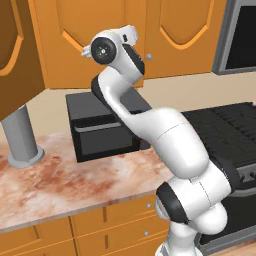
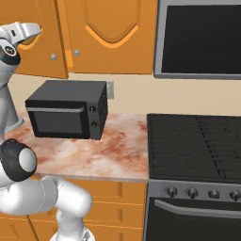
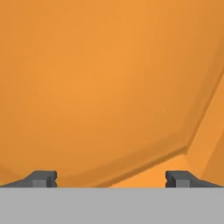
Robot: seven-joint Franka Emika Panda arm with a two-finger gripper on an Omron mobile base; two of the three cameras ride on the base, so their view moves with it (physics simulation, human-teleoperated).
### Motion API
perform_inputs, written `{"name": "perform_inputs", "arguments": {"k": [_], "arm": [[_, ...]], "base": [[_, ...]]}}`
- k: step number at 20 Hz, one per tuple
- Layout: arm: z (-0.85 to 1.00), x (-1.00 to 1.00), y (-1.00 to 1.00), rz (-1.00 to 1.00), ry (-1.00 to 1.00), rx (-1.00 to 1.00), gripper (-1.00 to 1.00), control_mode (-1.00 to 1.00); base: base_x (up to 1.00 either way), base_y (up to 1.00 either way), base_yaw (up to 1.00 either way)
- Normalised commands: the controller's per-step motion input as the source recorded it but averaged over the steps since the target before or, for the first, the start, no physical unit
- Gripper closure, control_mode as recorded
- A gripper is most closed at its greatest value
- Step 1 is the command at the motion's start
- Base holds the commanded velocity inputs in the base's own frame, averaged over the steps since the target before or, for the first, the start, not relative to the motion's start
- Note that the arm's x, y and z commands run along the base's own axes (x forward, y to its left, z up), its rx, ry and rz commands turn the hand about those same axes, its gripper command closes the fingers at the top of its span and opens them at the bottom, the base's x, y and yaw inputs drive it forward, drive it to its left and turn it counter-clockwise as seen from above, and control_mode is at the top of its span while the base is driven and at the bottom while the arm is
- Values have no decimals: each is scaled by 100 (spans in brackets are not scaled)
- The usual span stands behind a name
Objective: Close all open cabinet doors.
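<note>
A: Doors first. Which door (image 1: 12, 55) sticks out?

B: One at twelve o'clock in the left base view. It swings out over the counter (image 1: 60, 177). The others (image 2: 110, 35) look shut.

A: What is the arm doing?

B: I think it is pushing a door (image 3: 100, 87). The gripper (image 3: 111, 178) has jaws wide apart, holding nothing. Orange wood sits right ahead, at twelve o'clock.

A: Next?

B: Probably push till it sits flat.

Counter: (image 1: 60, 182) pink-brown stone top — drawers under it
On it: black microwave (image 2: 66, 115) — near the wall
Also on it: a grey post (image 1: 21, 140), standing up
</note>
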Motion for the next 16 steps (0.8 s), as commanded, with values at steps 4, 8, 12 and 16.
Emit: {"name": "perform_inputs", "arguments": {"k": [4, 8, 12, 16], "arm": [[0, 98, -32, 8, 0, 3, -100, -100], [0, 91, -28, 4, 12, 5, -100, -100], [0, 72, -2, 0, 11, 2, -100, -100], [0, 23, -7, 2, -3, 8, -100, -100]], "base": [[0, 0, 0], [0, 0, 0], [0, 0, 0], [0, 0, 0]]}}
